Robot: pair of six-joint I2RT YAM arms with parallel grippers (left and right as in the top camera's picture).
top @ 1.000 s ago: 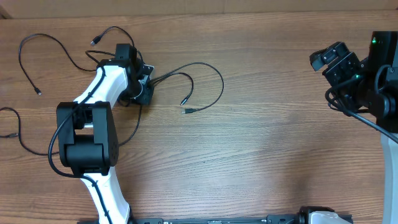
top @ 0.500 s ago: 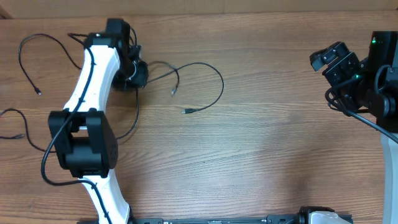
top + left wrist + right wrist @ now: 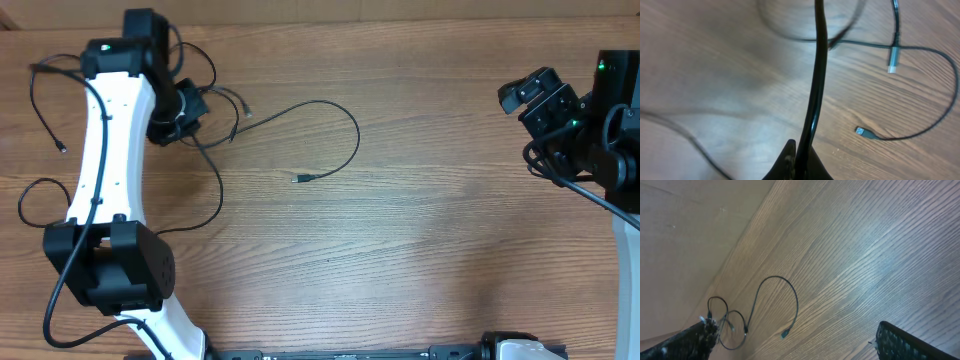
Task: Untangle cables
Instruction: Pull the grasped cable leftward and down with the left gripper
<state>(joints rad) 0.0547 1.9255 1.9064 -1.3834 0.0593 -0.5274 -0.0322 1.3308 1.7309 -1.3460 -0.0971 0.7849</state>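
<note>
My left gripper is at the back left of the table, shut on a thin black cable that runs straight up between its jaws. Loose loops of that cable lie beside the gripper. A second long cable arcs to the right and ends in a plug; it also shows in the right wrist view. A silvery plug tip and a small plug lie on the wood. A third cable loops at the far left. My right gripper is open and empty, far right.
The table is brown wood. The left arm's white links and black base stand at the front left, with thicker black arm cables round them. The right arm's black body fills the right edge.
My left gripper has moved to the back left with the cable in it, pulling its short loop and plug away from the long arcing cable. The right arm has not moved.
</note>
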